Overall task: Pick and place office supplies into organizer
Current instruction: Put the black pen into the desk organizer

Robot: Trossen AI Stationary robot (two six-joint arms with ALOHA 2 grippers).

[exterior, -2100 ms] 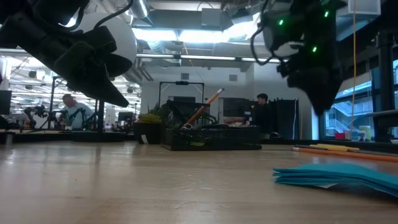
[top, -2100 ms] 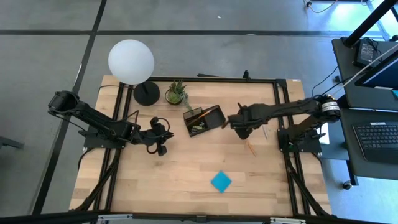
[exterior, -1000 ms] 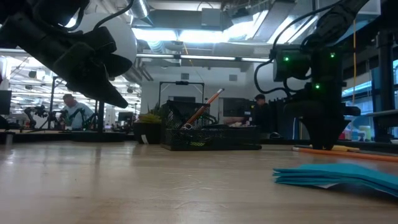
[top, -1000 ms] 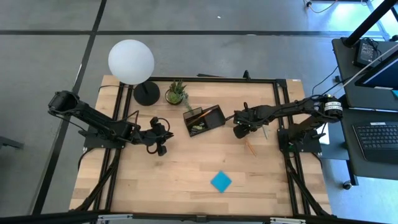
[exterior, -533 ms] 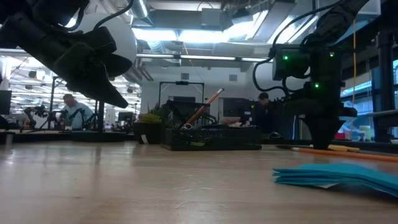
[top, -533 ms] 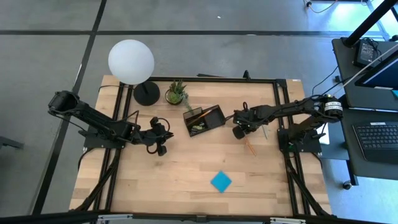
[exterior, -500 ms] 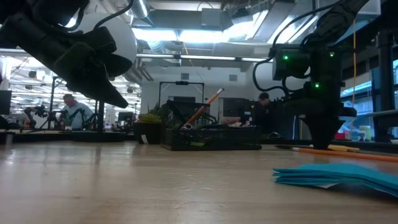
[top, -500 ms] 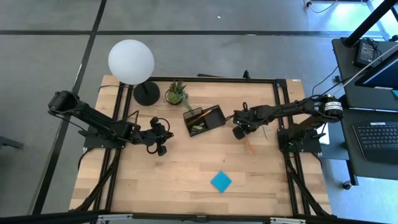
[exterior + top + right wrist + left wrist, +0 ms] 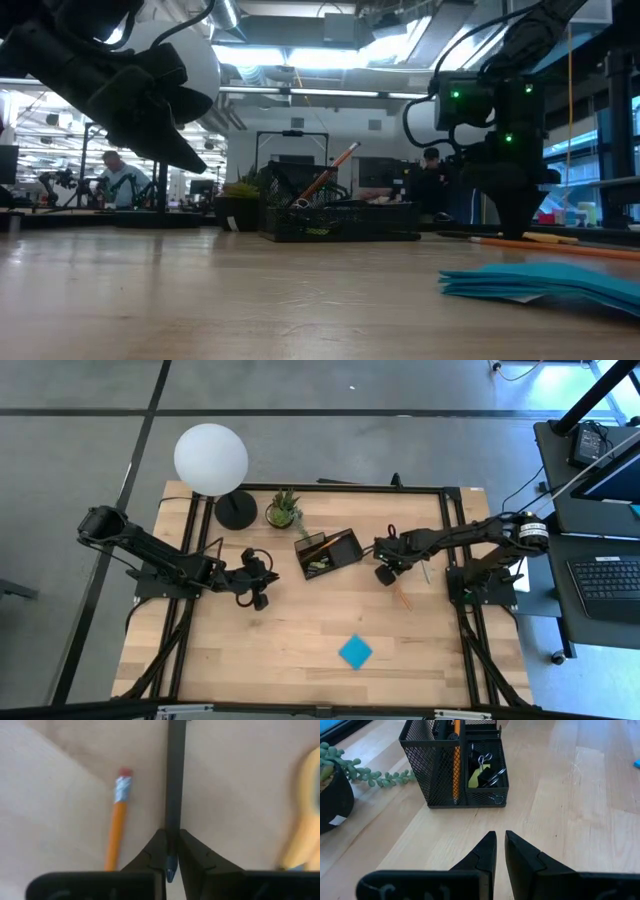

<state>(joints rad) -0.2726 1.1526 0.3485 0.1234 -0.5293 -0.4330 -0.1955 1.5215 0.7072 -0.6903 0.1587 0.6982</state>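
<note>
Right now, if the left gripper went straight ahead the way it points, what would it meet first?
Most likely the organizer: the left gripper, shut and empty, points at its mesh front wall, with only bare table between. Depth is hard to judge.

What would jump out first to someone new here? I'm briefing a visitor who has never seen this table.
Probably the big white globe lamp at the table's far left corner, beside a small potted plant. Next, the black mesh organizer mid-table, already holding a pencil and clips, and the blue sticky-note pad lying alone nearer the front. Just right of the organizer, the right gripper is shut on a black pen, with an orange pencil beside it.
</note>
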